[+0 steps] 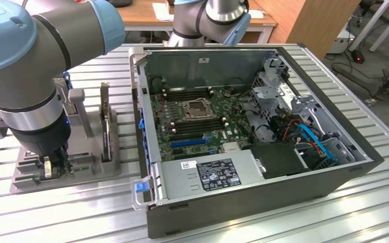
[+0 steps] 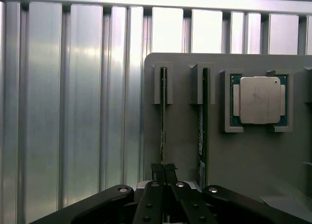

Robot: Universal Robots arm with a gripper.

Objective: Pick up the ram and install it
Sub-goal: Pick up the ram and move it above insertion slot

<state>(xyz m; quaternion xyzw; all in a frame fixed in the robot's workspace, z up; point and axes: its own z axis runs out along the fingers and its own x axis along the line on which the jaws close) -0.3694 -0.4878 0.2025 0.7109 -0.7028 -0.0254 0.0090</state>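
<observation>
The ram stands on its thin edge in the outermost slot of the gray holder, close to the holder's corner and just inside its edge. My claw is pressed together on it, pinching the middle of the stick while it sits in its slot. In the next slot inward, just beside it, a second board stands on edge. Further in, a silver processor chip lies flat in its own recess.

The holder rests on the slatted aluminium table. A tall dark card stands upright on the holder between my claw and the open computer case, whose motherboard lies exposed.
</observation>
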